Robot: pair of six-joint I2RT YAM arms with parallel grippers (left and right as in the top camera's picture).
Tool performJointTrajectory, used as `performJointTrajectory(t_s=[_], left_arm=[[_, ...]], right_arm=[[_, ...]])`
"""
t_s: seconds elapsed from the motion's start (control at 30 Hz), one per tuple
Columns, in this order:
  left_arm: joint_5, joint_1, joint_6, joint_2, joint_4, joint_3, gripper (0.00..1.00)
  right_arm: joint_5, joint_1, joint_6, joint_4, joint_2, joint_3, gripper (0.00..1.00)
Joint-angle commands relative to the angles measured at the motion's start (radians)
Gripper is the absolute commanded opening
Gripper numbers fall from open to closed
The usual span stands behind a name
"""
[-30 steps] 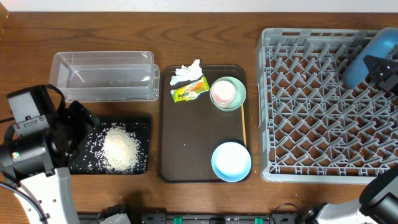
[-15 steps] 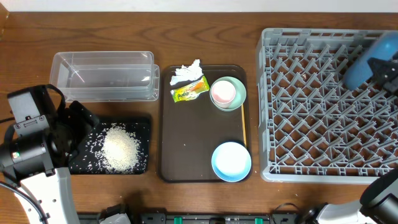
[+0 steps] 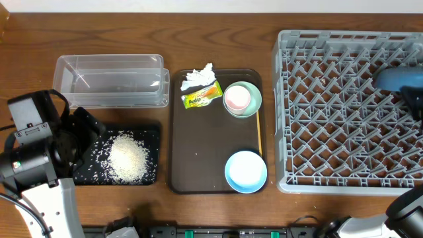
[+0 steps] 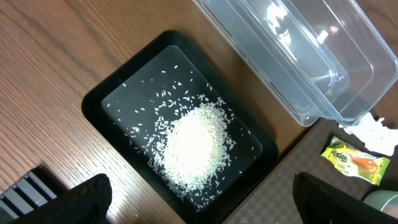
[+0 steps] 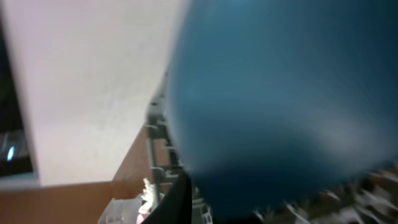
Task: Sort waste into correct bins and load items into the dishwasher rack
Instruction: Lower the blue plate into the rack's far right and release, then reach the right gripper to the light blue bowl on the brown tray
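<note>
The dark-blue dish lies blurred over the far right of the grey dishwasher rack. My right gripper is just beside it at the frame edge. In the right wrist view the dish fills the picture and one dark finger shows; any hold is unclear. My left gripper hangs open above the black tray holding rice. The clear tub stands behind it. Tissue, wrapper, pink cup inside the pale-green bowl, light-blue bowl and wooden stick are on the brown tray.
The rack takes up the right third of the table. The left arm's body covers the front left corner. Bare wood shows between the brown tray and the rack and along the table's back edge.
The dark-blue dish has tipped from a tilted stand at the rack's back right down to a flatter, blurred shape. The right gripper has shifted toward the front right. The left arm is still.
</note>
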Motion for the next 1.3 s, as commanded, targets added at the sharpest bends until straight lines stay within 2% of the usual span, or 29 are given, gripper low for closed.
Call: performJointTrajectory(t_s=[0.0, 0.13, 0.2, 0.27, 0.33, 0.4, 0.57, 0.7, 0.8, 0.9, 1.0, 1.1, 1.17, 1.27], left_arm=[[-0.005, 0.005, -0.001, 0.0, -0.003, 0.01, 0.95], [-0.005, 0.005, -0.001, 0.0, -0.003, 0.01, 0.95], [-0.005, 0.005, -0.001, 0.0, -0.003, 0.01, 0.95], [-0.005, 0.005, -0.001, 0.0, -0.003, 0.01, 0.95], [-0.005, 0.005, -0.001, 0.0, -0.003, 0.01, 0.95], [-0.005, 0.005, -0.001, 0.0, -0.003, 0.01, 0.95], [-0.005, 0.005, -0.001, 0.0, -0.003, 0.01, 0.95], [-0.005, 0.005, -0.001, 0.0, -0.003, 0.01, 0.95], [-0.005, 0.005, -0.001, 0.0, -0.003, 0.01, 0.95], [-0.005, 0.005, -0.001, 0.0, -0.003, 0.01, 0.95], [-0.005, 0.005, -0.001, 0.0, -0.003, 0.01, 0.95], [-0.005, 0.005, -0.001, 0.0, -0.003, 0.01, 0.95], [-0.005, 0.005, -0.001, 0.0, -0.003, 0.01, 0.95], [-0.005, 0.005, -0.001, 0.0, -0.003, 0.01, 0.95]], right_arm=[[0.054, -0.029, 0.013, -0.028, -0.008, -0.004, 0.13], [0.095, -0.045, 0.013, -0.1, -0.076, -0.004, 0.15], [0.13, -0.047, 0.012, -0.143, -0.133, -0.004, 0.18], [0.156, -0.045, 0.001, -0.171, -0.201, -0.004, 0.29], [0.156, -0.043, -0.01, -0.172, -0.275, -0.004, 0.53], [0.153, -0.042, -0.009, -0.174, -0.346, -0.004, 0.61], [0.158, -0.008, -0.002, -0.168, -0.491, -0.004, 0.61], [0.157, 0.097, -0.014, -0.169, -0.557, -0.004, 0.63], [0.15, 0.241, -0.026, -0.199, -0.59, -0.004, 0.63], [0.154, 0.448, -0.06, -0.26, -0.604, -0.004, 0.63], [0.184, 0.679, -0.188, -0.355, -0.594, -0.005, 0.66], [0.37, 0.911, -0.209, -0.467, -0.573, -0.006, 0.67], [0.583, 1.098, -0.136, -0.535, -0.537, -0.006, 0.67], [0.793, 1.308, -0.008, -0.573, -0.475, -0.009, 0.67]])
